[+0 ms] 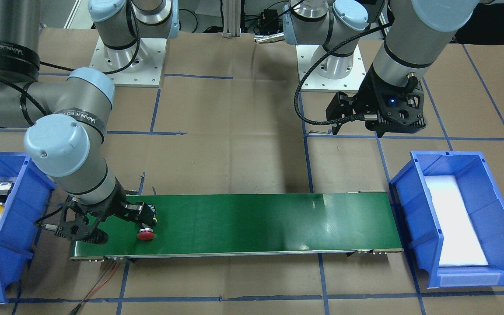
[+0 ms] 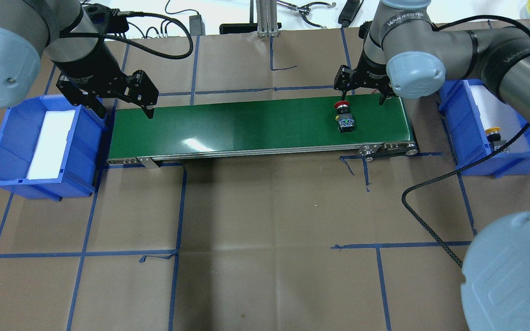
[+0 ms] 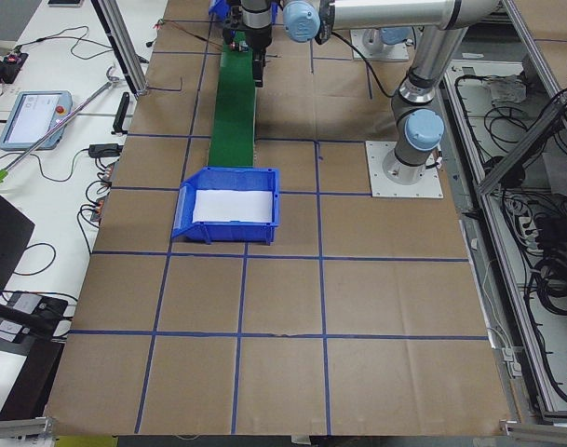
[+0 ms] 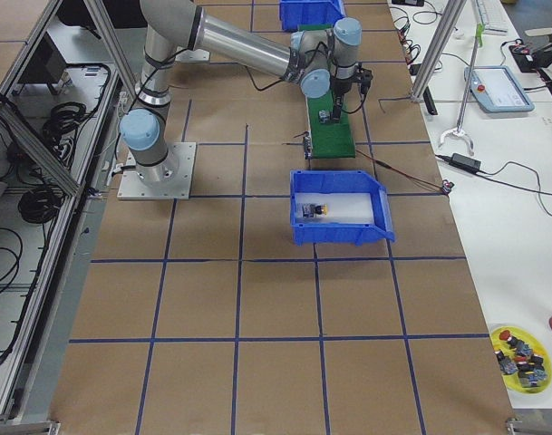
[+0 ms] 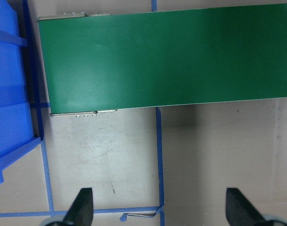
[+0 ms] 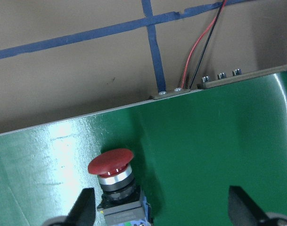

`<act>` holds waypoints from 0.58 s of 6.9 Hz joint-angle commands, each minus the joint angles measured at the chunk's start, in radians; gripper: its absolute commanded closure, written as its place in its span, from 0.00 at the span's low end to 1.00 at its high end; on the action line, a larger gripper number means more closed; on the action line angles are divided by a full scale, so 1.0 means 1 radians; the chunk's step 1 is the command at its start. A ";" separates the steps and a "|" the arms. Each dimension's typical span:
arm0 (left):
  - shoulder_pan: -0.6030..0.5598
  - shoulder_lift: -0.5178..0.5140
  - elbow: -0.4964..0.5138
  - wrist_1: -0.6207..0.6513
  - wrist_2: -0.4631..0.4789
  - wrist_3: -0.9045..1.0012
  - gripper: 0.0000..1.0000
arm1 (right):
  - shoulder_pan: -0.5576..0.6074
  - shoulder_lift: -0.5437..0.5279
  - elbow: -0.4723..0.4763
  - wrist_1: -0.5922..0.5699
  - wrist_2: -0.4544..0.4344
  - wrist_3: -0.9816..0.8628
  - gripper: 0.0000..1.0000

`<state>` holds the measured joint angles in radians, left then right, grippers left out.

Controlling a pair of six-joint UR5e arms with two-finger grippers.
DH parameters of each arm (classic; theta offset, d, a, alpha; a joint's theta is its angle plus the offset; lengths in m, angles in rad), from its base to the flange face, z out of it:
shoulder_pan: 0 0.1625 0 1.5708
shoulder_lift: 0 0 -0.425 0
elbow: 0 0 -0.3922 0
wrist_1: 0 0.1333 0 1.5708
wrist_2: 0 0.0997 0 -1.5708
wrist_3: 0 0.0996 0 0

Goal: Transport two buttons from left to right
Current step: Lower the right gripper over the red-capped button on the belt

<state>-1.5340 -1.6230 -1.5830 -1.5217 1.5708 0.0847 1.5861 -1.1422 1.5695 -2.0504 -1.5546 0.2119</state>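
Red button on belt, yellow button in bin: two buttons; left gripper, right gripper spread

The belt is green, smooth and glossy, with glare patches; its frame is bare silver metal. The table cover is matt brown paper with blue tape lines. The bins are blue plastic with a white matt liner. The red button has a smooth plastic cap over a shiny metal collar. The arm tubes are satin grey metal, and the joint caps are pale blue plastic.
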 commanded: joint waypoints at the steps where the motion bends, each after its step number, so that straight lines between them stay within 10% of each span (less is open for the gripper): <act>1: 0.000 0.000 0.000 0.000 0.000 0.000 0.00 | 0.000 0.025 0.000 0.001 -0.001 0.000 0.00; 4: 0.000 0.000 0.000 0.000 0.000 0.000 0.00 | 0.000 0.064 0.000 0.001 -0.005 -0.003 0.00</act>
<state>-1.5340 -1.6230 -1.5831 -1.5217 1.5708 0.0844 1.5861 -1.0942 1.5693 -2.0498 -1.5582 0.2099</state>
